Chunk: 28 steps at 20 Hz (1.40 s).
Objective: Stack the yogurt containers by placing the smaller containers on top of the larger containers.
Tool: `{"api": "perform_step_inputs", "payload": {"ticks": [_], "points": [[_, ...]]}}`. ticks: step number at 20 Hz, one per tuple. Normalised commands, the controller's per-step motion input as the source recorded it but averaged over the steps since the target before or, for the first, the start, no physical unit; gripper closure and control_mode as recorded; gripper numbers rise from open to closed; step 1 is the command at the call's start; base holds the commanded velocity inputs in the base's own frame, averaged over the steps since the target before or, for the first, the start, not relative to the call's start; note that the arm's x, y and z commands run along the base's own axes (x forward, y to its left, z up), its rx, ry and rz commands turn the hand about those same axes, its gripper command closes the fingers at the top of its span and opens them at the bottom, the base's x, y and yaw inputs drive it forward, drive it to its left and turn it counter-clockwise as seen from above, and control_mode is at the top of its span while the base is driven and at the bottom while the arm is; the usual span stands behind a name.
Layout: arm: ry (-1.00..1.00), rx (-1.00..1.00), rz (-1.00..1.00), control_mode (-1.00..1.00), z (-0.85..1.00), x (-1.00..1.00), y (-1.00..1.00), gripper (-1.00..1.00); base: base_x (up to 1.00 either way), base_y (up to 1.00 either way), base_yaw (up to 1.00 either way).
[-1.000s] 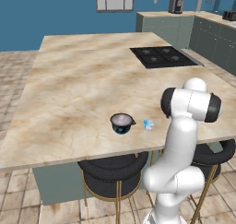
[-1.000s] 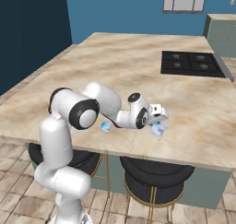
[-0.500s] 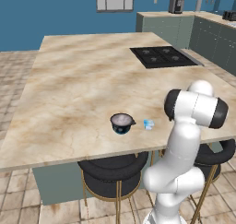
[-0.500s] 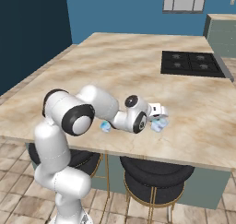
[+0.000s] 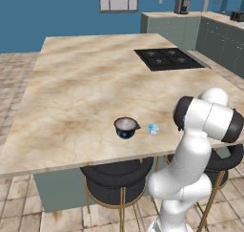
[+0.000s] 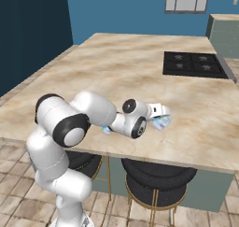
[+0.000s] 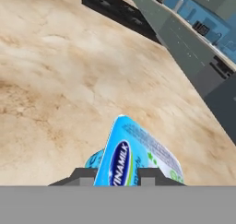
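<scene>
gripper [image 7: 118, 174]: jaws narrow, clamped on small cup [image 7: 133, 154], just above worktop [image 5: 71, 92] near its front edge
small cup: tilted in the grip
dark cup [image 5: 126, 127]: upright near front edge, to the arm's left
next: lift, carry left, set down onto dark cup

Our arm [image 6: 88, 116] folds low, reaching toward 3 o'clock in the right base view; our fingers [image 7: 147, 176] clamp a pale-blue cup [image 7: 133, 156].
</scene>
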Motion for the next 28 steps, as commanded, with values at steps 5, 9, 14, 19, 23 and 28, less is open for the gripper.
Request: {"api": "perform_step_inputs", "payload": {"ticks": [5,9,14,19,23,28], "points": [[-0.09,-0.04,0.0,-1.0,0.33,-0.16,0.27,1.0,0.0,0.0,0.0],[-0.08,0.0,0.0,-1.0,0.33,-0.15,0.31,1.0,0.0,0.0,0.0],[-0.01,0.0,0.0,-1.0,0.27,-0.15,0.35,1.0,0.0,0.0,0.0],[0.03,-0.01,0.0,-1.0,0.22,-0.1,0.41,1.0,0.0,0.0,0.0],[0.05,-0.02,0.0,-1.0,0.22,-0.05,0.44,1.0,0.0,0.0,0.0],[0.06,-0.02,0.0,-1.0,0.22,-0.05,0.44,1.0,0.0,0.0,0.0]]}}
